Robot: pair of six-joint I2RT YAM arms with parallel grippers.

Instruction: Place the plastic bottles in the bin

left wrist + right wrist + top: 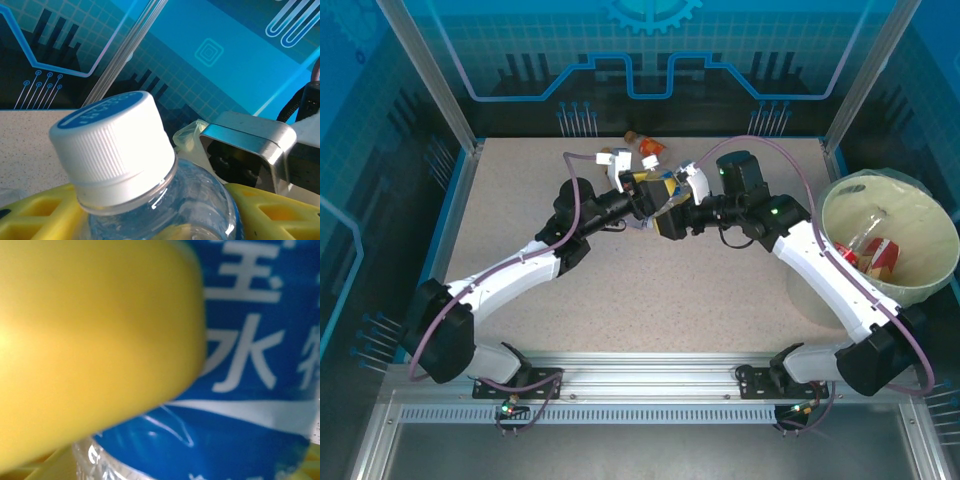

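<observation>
— Two bottles show in your bin (pixel 920 215), which stands at the right edge of the counter (pixel 510 200): a clear one (pixel 873 222) leaning against the inner wall, and a red-labelled one (pixel 882 258) just beside it.

— And the one you have in hand?

— You have a clear bottle with a blue label (pixel 165 205), its white cap (pixel 112 145) topped in blue. It is over the middle of the counter, well apart from the bin. Your left pincer (pixel 155 222) is clamped on it just under the neck, with a yellow finger (pixel 35 215) on each side.

— The other arm?

— Your right pincer (pixel 672 212) is hard up against that same bottle, facing the left one. I cannot tell whether it has closed on the bottle.

— Anything else out there?

— You have a small bottle with orange liquid (pixel 648 150) lying near the back of the counter.
</observation>
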